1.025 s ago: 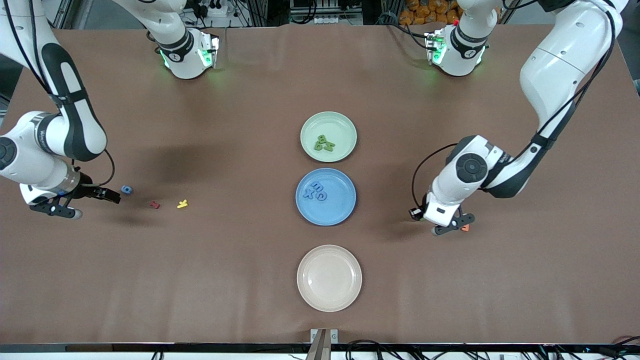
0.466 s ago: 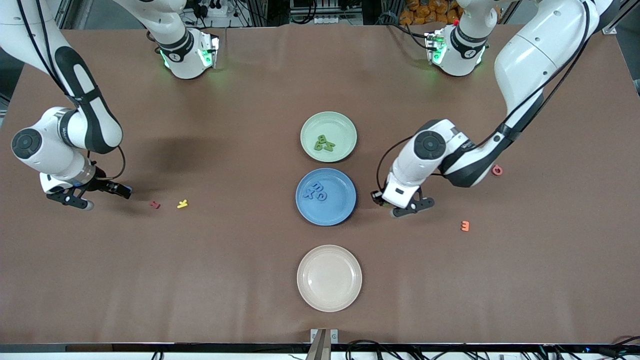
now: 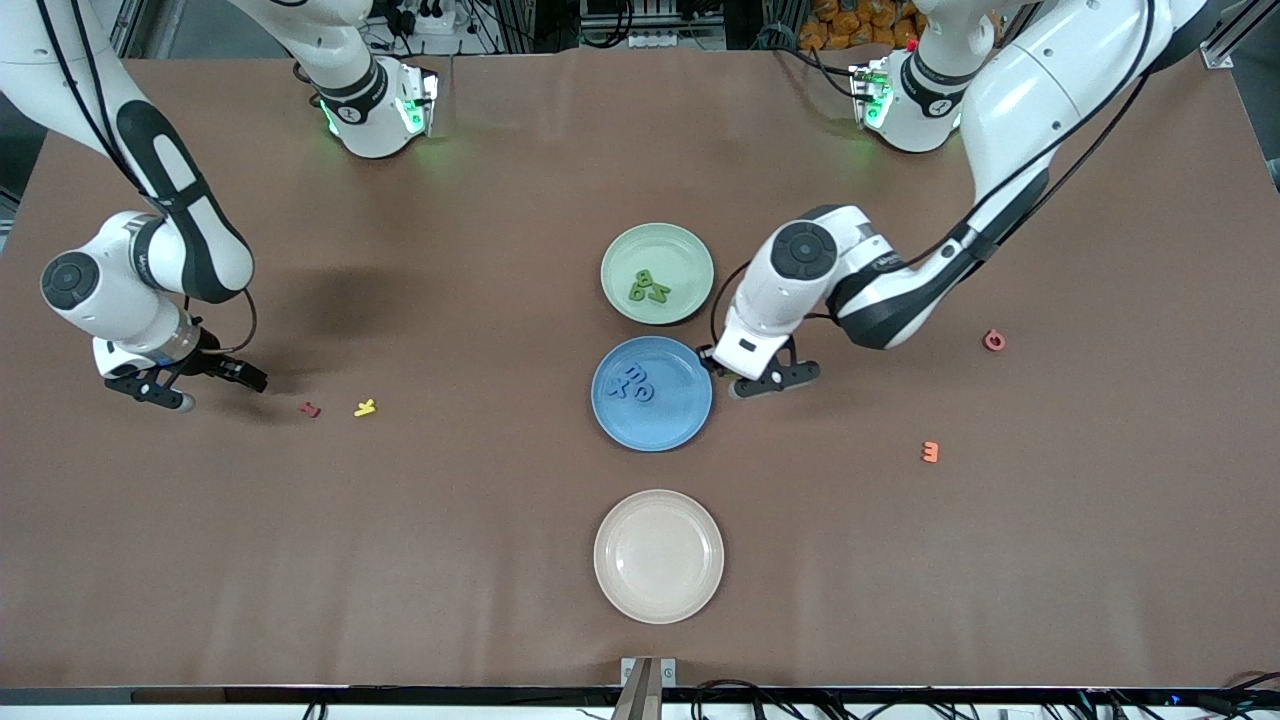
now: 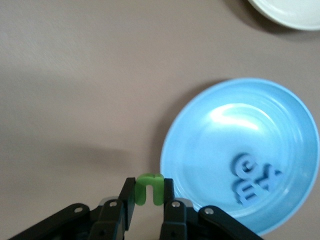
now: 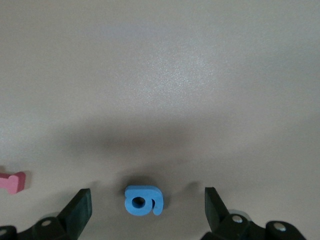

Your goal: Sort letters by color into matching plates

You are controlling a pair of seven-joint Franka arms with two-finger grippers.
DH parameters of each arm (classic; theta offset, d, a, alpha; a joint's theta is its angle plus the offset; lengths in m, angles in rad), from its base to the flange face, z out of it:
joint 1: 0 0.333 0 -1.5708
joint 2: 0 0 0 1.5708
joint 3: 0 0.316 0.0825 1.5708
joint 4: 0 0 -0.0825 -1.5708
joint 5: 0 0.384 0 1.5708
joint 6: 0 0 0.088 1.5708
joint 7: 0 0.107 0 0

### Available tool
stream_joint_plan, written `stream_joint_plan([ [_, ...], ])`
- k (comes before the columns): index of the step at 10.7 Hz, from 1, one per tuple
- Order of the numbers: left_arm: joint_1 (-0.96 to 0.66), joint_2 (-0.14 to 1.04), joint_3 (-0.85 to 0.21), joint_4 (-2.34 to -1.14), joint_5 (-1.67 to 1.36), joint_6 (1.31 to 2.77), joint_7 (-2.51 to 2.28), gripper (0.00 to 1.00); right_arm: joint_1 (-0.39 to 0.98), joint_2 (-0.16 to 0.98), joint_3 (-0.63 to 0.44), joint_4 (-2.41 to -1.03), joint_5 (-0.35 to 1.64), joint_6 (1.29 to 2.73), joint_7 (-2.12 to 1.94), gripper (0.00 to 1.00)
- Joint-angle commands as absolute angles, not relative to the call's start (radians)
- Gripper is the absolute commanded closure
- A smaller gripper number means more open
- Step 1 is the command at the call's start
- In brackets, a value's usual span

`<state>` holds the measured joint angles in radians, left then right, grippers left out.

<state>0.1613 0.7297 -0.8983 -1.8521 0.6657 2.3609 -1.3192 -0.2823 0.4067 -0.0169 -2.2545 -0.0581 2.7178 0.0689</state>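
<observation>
My left gripper (image 3: 742, 376) is shut on a small green letter (image 4: 149, 186) and hangs over the table right at the rim of the blue plate (image 3: 690, 425), on the side toward the left arm's end. Several blue letters (image 3: 634, 382) lie in that plate (image 4: 215, 145). The mint green plate (image 3: 690, 250), farther from the front camera, holds green letters (image 3: 648, 287). Near the right arm's end, my right gripper (image 5: 147, 199) is open and low over the table. A blue letter (image 5: 142, 201) lies between its fingers, untouched; the front view hides it.
A beige-pink plate (image 3: 659, 556) sits nearest the front camera. A red letter (image 3: 310, 409) and a yellow letter (image 3: 365, 407) lie close to my right gripper (image 3: 205, 388). An orange letter (image 3: 930, 452) and a red letter (image 3: 993, 340) lie toward the left arm's end.
My left gripper has carried the green letter from near the orange letter to the blue plate's rim. My right gripper has shifted slightly, and its fingers now straddle the blue letter.
</observation>
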Motion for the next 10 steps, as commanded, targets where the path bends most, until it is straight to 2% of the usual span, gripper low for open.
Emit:
stream_joint_plan([
  [1,0.138,0.707,-0.913,-1.855,0.678,2.342,-1.376,1.00,-0.302,0.428,-0.003,-2.266,-0.060,2.773,0.080,0.00],
  [3,0.079,0.709,-0.914,-1.858,0.678,2.342,-1.437,1.00,-0.304,0.431,-0.003,-2.267,-0.060,2.773,0.077,0.10],
  [6,-0.012,0.706,-0.940,-1.855,0.678,2.247,-1.553,1.00,-0.302,0.431,-0.003,-2.269,-0.061,2.775,0.066,0.34],
  [10,-0.147,0.712,-0.942,-1.859,0.678,2.192,-1.660,1.00,-0.302,0.437,-0.003,-2.279,-0.061,2.777,0.064,0.53],
])
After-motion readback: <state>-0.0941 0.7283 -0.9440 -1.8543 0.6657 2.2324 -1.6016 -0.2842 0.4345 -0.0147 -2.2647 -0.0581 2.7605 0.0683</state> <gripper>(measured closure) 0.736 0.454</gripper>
